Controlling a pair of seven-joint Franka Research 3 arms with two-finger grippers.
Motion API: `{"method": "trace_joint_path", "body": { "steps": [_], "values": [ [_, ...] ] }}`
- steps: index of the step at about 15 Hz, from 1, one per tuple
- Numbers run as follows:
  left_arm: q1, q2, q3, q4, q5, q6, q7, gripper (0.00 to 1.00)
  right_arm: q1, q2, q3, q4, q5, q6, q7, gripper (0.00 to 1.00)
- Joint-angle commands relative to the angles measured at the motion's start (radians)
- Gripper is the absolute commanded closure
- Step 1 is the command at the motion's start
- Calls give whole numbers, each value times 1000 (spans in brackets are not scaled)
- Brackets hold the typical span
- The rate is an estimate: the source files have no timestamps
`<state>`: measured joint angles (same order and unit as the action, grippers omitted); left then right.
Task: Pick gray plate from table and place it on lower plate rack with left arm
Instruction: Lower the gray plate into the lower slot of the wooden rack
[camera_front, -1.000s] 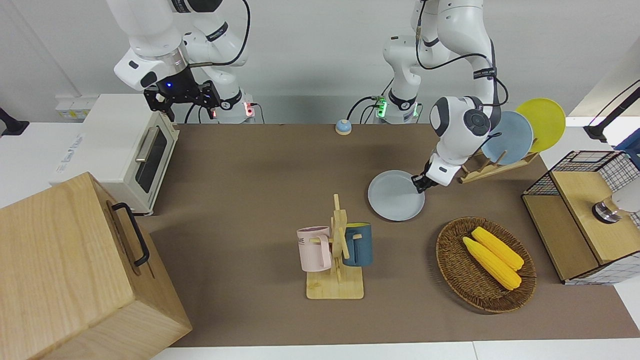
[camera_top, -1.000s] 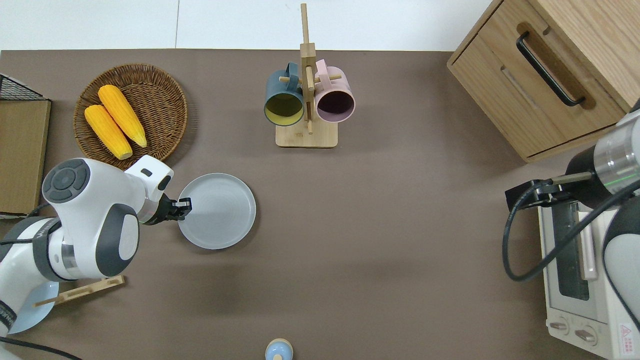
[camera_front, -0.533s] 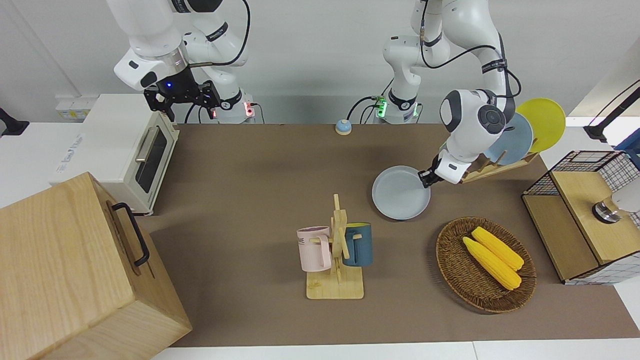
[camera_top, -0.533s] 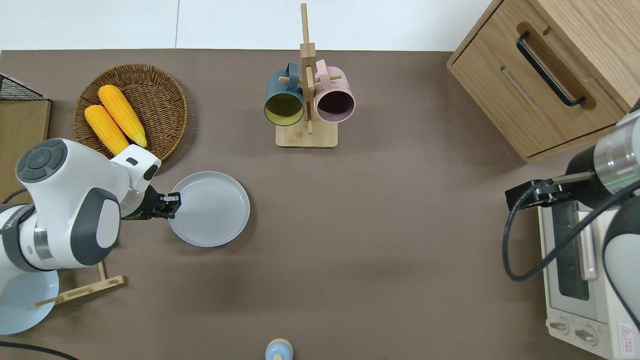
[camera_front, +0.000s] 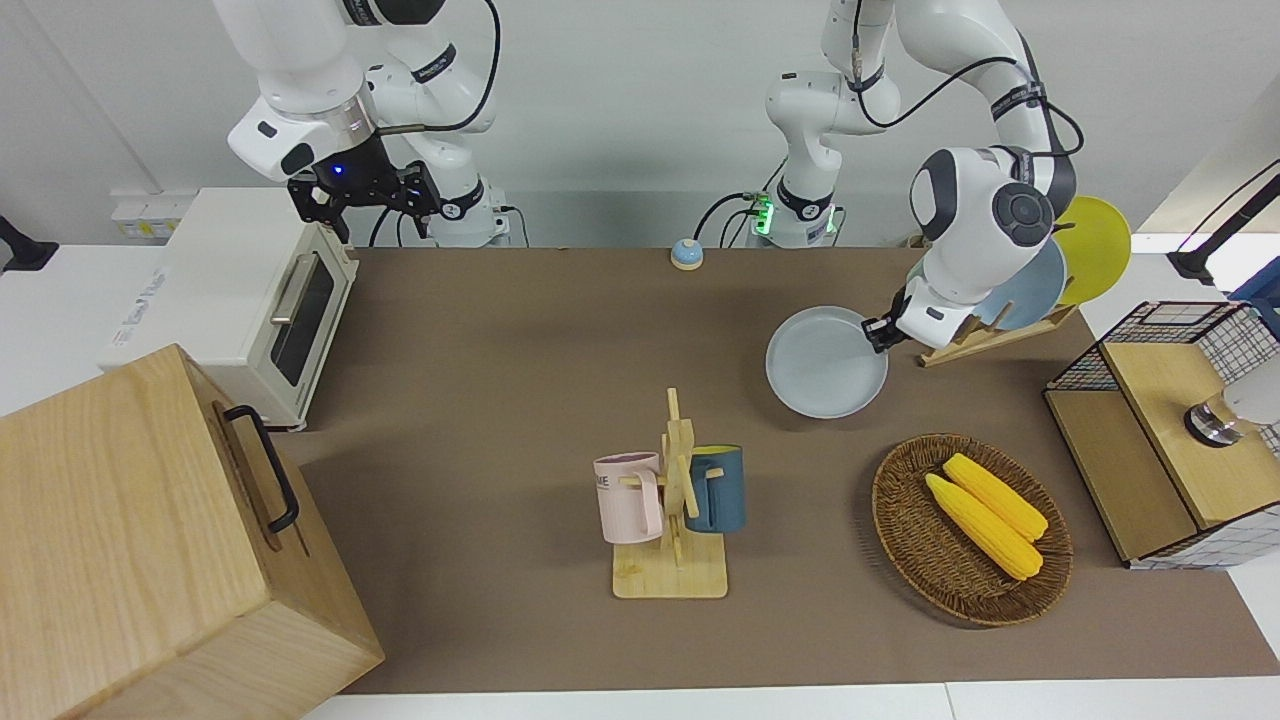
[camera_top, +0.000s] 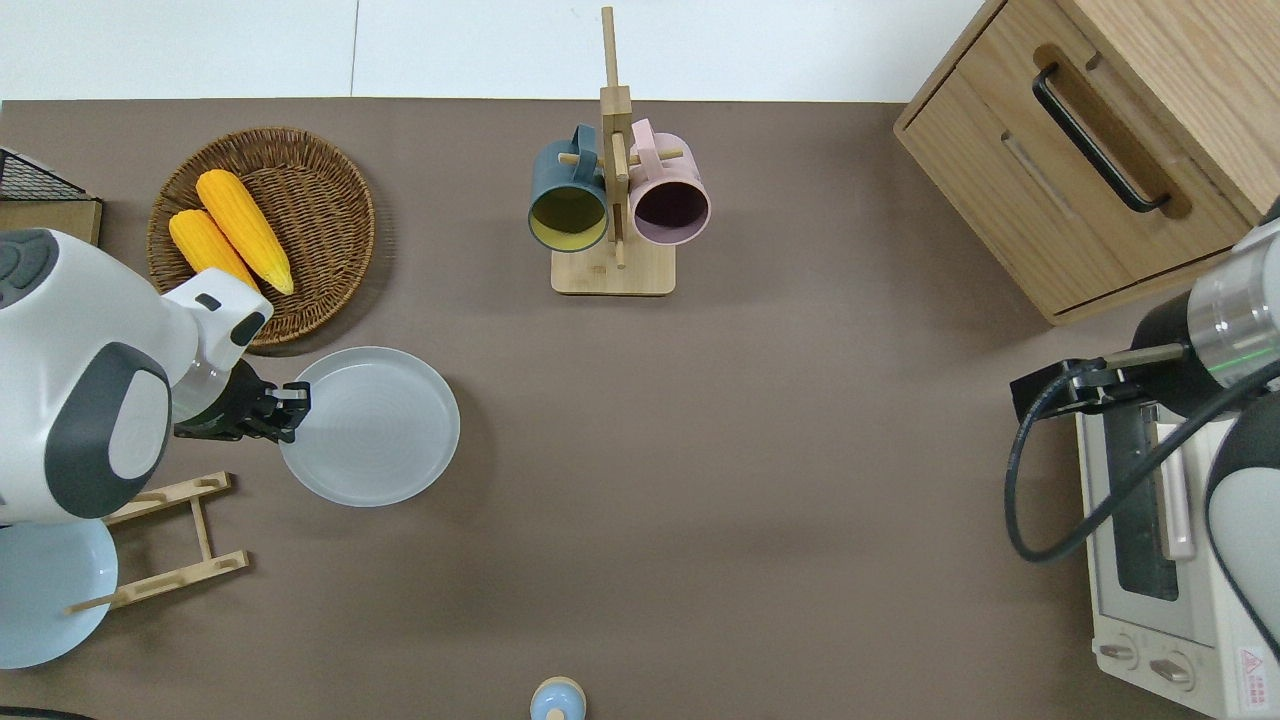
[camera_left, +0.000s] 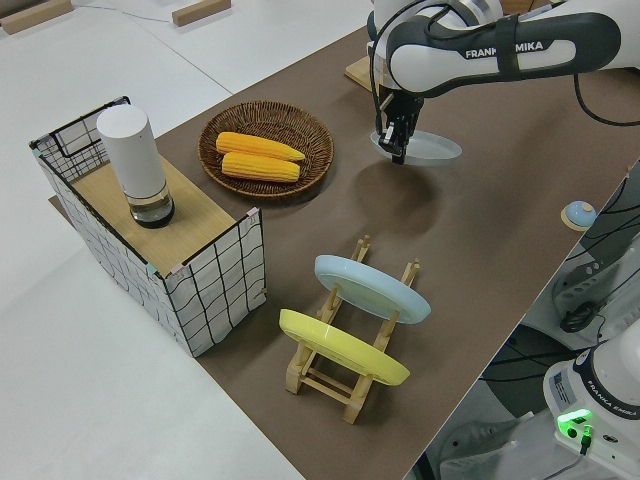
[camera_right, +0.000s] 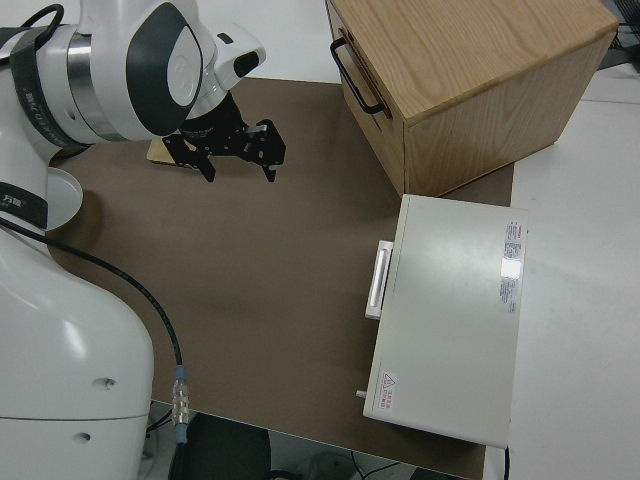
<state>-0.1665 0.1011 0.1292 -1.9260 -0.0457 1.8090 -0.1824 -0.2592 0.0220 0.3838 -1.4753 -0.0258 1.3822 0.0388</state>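
1. Overhead view first, at the table (camera_top: 760, 520) edge nearest the robots: a small blue bell (camera_top: 557, 698) sits mid-edge, and a white toaster oven (camera_top: 1160, 560) fills the corner at the right arm's end.
2. At the left arm's end of that near edge stands the lower plate rack (camera_top: 165, 540), a light-wood frame of rails and pegs. It holds a light blue plate (camera_left: 372, 287) and a yellow plate (camera_left: 343, 347), both leaning in its slots; the slots toward the table's middle are free.
3. A little farther out, the left gripper (camera_top: 292, 412) is clamped on the rim of the gray plate (camera_top: 372, 425), gripping the edge that faces the left arm's end of the table.
4. The gray plate hangs roughly level above the table, its shadow cast on the brown surface beneath it in the left side view. It is over bare tabletop between the rack and the wicker basket (camera_top: 330, 200), and touches neither.
5. Farther still, the basket holds two ears of corn (camera_top: 230, 240) side by side.
6. Near the far edge, about midway along it, a wooden mug stand (camera_top: 613, 200) carries a dark blue mug (camera_top: 567, 195) and a pink mug (camera_top: 670, 195).
7. A wooden cabinet (camera_top: 1100, 150) with a black handle occupies the far corner at the right arm's end.
8. A wire crate (camera_left: 160, 240) with a white cylinder on it stands at the left arm's end.
9. The right gripper (camera_right: 240, 150) is parked, fingers apart.
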Motion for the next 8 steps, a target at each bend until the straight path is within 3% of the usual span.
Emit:
{"method": "trace_joint_path", "body": {
  "steps": [1,8],
  "values": [
    [-10,-29,26,41,88,-89,8,1000,-23,-2,21,7,-5,-11,12,17],
    [-10,-67,33,81,300,-221,5,1000,-23,-2,21,6,-5,-11,12,17]
  ]
}}
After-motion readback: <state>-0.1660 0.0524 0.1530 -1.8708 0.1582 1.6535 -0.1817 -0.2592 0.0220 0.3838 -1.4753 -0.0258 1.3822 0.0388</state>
